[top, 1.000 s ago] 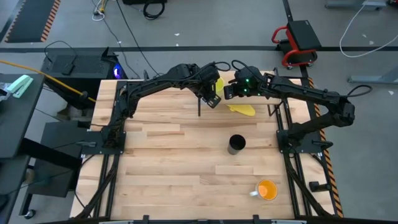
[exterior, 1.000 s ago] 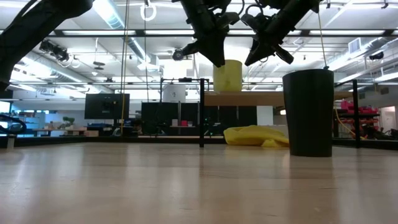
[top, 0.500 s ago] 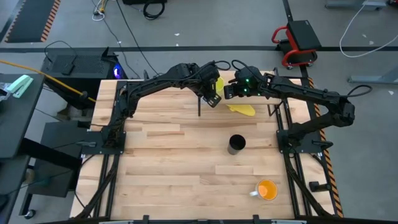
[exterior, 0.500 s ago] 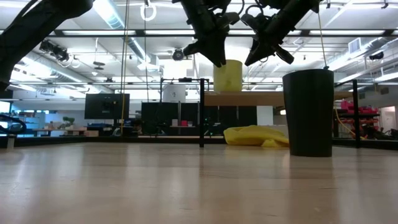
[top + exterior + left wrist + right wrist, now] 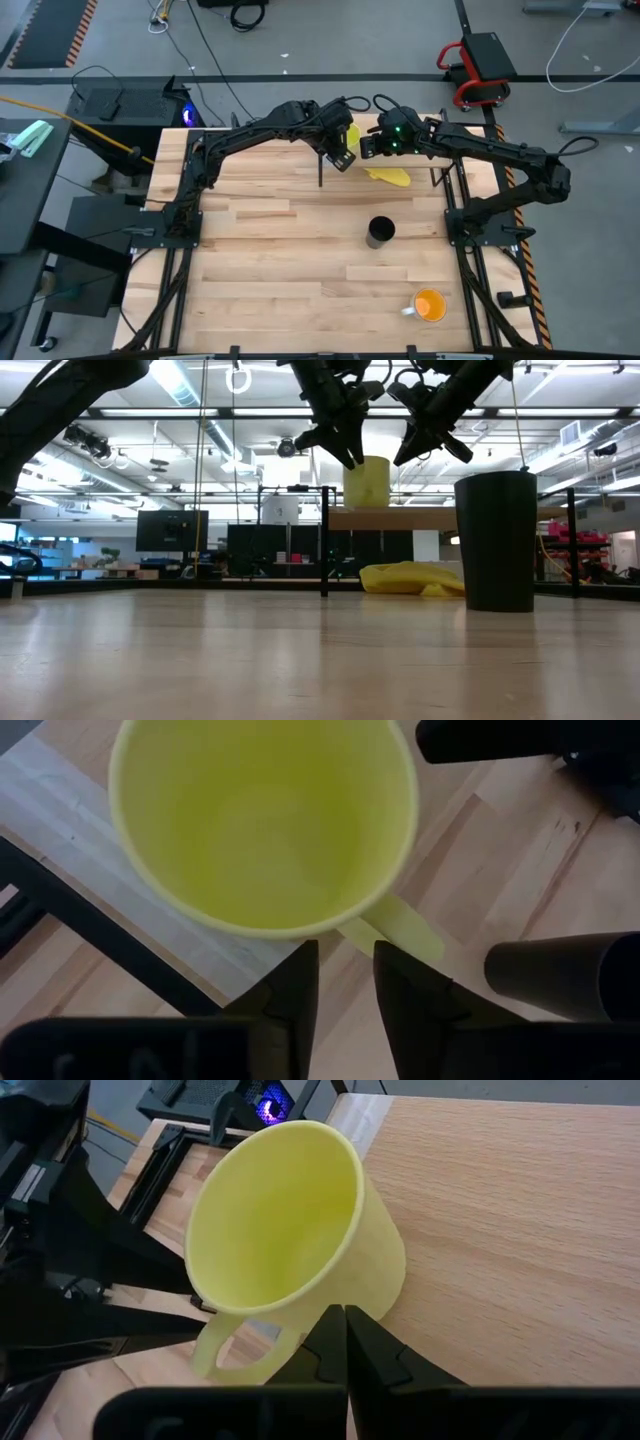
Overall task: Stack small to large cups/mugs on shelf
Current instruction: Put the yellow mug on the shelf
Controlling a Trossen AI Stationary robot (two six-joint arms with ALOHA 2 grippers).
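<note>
Left wrist view: the left gripper (image 5: 345, 982) is seen released, its two dark fingers (image 5: 290, 995) parted by a narrow gap just beside the flat handle of the small yellow mug with handle (image 5: 262, 815), nothing being held between them. That mug stands upright on the narrow pale wooden shelf board (image 5: 70, 815), raised on thin black posts at the table's far edge. The right gripper (image 5: 345, 1342) is clenched, its fingertips pressed together close to the same mug's wall, and whether they touch it cannot be told. From low down, the tall black handleless cylinder cup (image 5: 497, 540) stands on the wood-plank tabletop (image 5: 300, 660), covering part of the shelf. A flat yellow lump (image 5: 410, 578) lies below the shelf. The orange mug with white handle (image 5: 428, 305) sits well apart near the front edge, seen only from above.
</note>
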